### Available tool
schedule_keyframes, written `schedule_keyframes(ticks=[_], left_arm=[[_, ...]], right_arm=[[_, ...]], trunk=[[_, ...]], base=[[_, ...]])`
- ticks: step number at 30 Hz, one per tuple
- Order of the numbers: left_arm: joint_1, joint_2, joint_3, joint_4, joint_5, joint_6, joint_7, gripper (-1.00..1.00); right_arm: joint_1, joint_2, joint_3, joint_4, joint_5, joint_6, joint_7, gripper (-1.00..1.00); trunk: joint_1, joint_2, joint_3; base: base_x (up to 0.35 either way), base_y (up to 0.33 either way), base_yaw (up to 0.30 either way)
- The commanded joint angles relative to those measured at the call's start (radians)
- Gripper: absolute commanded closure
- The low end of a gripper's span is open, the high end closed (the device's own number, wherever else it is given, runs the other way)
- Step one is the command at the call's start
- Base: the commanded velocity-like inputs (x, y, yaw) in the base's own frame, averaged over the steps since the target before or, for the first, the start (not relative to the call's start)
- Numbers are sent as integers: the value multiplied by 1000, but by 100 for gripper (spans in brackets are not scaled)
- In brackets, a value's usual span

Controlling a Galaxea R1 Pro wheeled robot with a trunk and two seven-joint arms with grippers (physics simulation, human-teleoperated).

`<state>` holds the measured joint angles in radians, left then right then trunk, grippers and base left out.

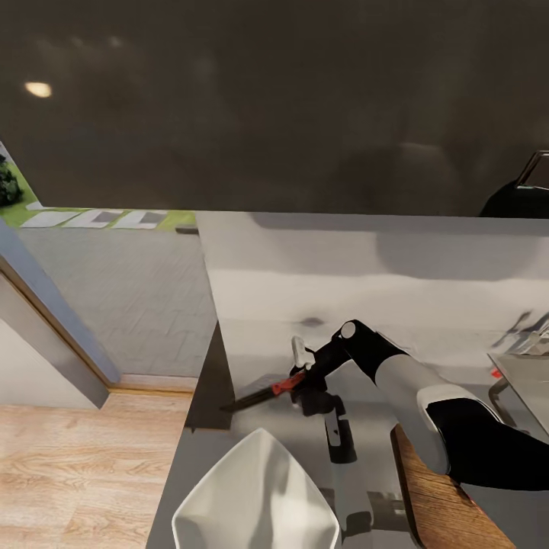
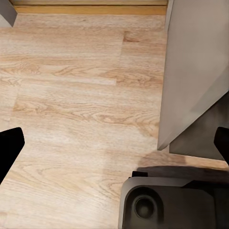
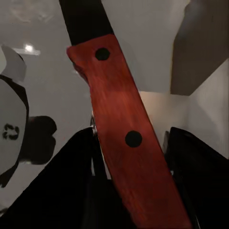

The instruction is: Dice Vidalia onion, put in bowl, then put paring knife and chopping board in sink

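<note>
Head view: the robot's right arm [image 1: 427,396], white and black, reaches forward and to the left over the long smooth grey metallic tabletop [image 1: 305,267], its elbow bent above the near end of the dark brown wooden chopping board [image 1: 438,503], which lies at the tabletop's front right and is partly hidden beneath that arm; the right gripper [image 1: 305,381] holds the small paring knife [image 1: 263,394] by its reddish-brown handle, dark blade pointing left towards the tabletop's edge and raised off the surface, its shadow lying below; the white glossy squarish bowl [image 1: 255,496] stands at the front edge, near the knife and just left of the board; a corner of the matte grey sink [image 1: 526,374] shows at the far right, with a small red knob [image 1: 496,373] beside it; pale wood-grain floor [image 1: 76,465] lies to the left; a pale wall [image 1: 274,99] rises behind. Right wrist view: the black fingers [image 3: 57,181] are clamped on either side of the handle, which bears two dark rivets; a marking at the side is too blurred to read. Left wrist view: the left gripper's [image 2: 114,143] black fingers [image 2: 9,148] stand wide apart above the floor, holding nothing, with the robot's dark base [image 2: 167,200] below.
</note>
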<state>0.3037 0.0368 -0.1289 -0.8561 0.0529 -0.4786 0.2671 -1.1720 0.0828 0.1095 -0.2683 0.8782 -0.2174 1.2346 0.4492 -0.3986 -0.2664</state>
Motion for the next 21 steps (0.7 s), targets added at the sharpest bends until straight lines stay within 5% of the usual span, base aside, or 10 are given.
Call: schedule_keyframes(ticks=[1, 21], left_arm=[[0, 2, -6, -1, 5, -2, 7, -100], [0, 2, -6, -4, 5, -2, 7, -100]], right_arm=[[0, 0, 18, 31, 21, -3, 2, 100], [0, 2, 18, 29, 22, 0, 9, 100]], trunk=[[1, -1, -2], [1, -1, 12]], base=[[0, 0, 0], [0, 0, 0]])
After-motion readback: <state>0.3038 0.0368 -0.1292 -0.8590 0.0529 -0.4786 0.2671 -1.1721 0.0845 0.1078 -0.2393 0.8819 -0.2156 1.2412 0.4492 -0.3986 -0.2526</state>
